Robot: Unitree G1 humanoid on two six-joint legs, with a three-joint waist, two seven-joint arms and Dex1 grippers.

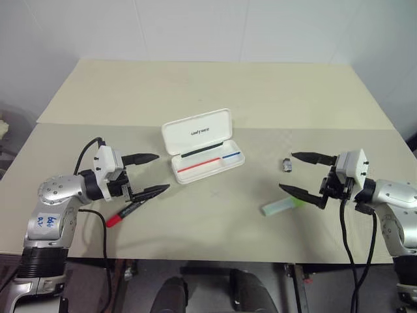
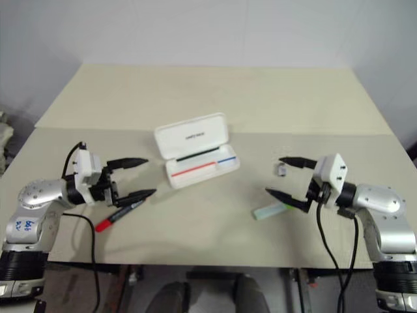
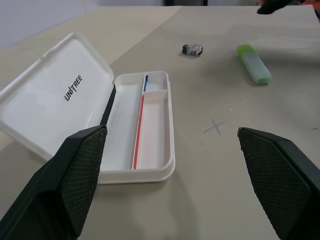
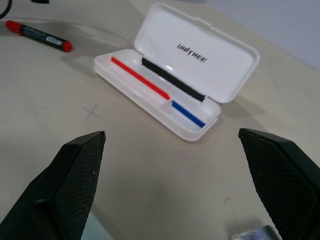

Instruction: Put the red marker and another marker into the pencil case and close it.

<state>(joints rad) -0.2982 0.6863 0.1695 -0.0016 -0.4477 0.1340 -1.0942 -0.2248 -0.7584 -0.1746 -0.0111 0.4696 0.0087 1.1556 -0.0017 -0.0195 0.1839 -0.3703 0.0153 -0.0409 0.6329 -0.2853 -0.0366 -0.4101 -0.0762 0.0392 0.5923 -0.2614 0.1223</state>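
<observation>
Left hand (image 1: 151,173) spread and empty above the red marker (image 1: 125,212) on the counter (image 1: 215,222), open pencil case (image 1: 202,145) marked "UNITREE" at centre, green highlighter (image 1: 281,206) beneath the spread, empty right hand (image 1: 296,173).

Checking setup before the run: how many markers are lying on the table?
2. The red marker lies under the left hand; the green highlighter lies under the right hand. Neither is in the pencil case.
</observation>
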